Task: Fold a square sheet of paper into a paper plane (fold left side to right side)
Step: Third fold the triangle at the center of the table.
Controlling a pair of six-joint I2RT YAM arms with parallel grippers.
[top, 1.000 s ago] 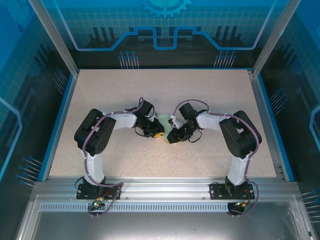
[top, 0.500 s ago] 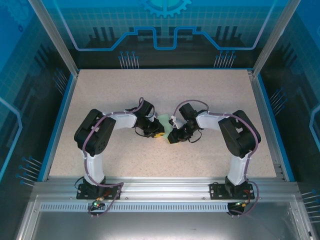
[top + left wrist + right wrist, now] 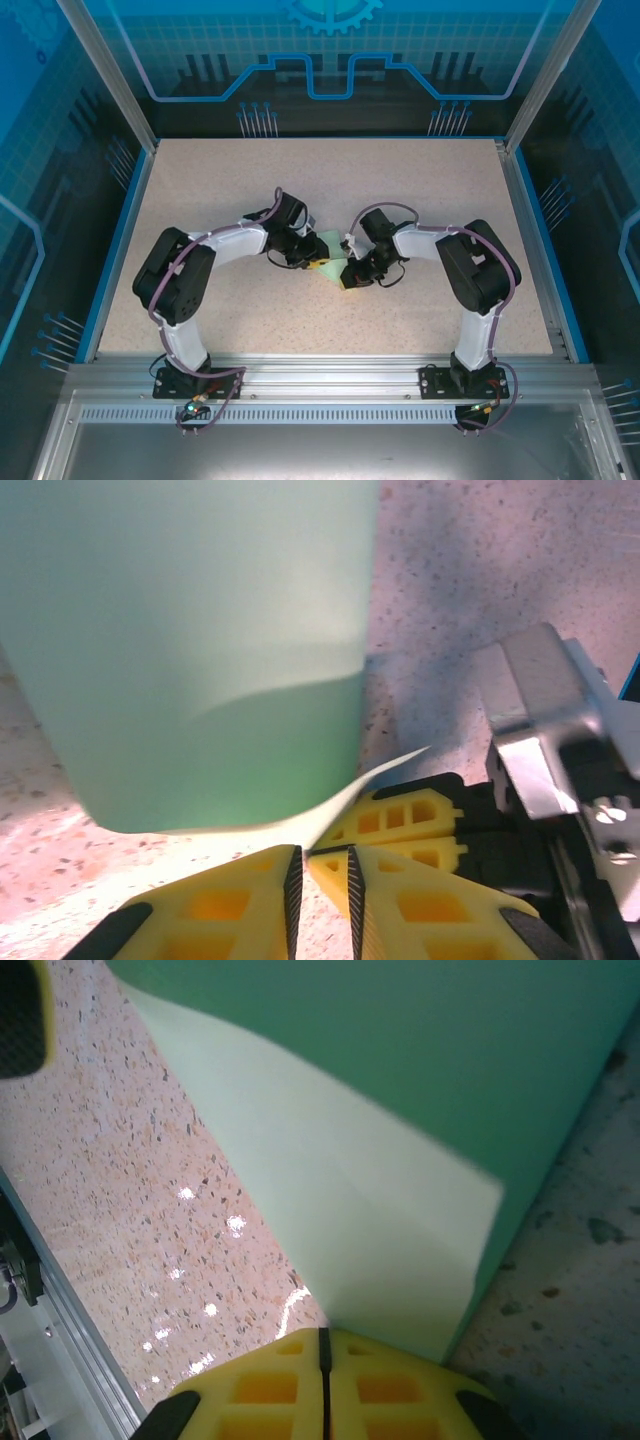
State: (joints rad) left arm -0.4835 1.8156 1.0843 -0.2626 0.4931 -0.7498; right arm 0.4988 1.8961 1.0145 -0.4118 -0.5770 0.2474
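Paper first: found the square sheet of paper [image 3: 332,245] near the middle of the table [image 3: 220,190], between the left gripper [image 3: 312,856] and the right gripper [image 3: 322,1336] and held by the right one only. Saw it off the flat: near edge raised and bowed in the left wrist view, a pale flap lying over darker green in the right wrist view.

Found the left gripper drawn almost shut, jaws a sliver apart, with the lifted near edge running past them to the right gripper. Judged it empty, with no pinch on the paper. Found the right gripper fully closed, jaws seam to seam, with the tip of the pale flap caught at the seam.

Read the right hold as the only one. Took the left gripper to be carrying nothing, moving free above the sheet. Took the right pinch for the anchor, there against sliding or spinning of so thin a sheet. Put the crowding of the two grippers down to the sheet itself, hardly wider than either.

Judged the fold begun but not creased: bowed, not pressed down. Expected the next move to need edges matched before any pressing. Feared a skewed crease, or a tear under the right pinch.
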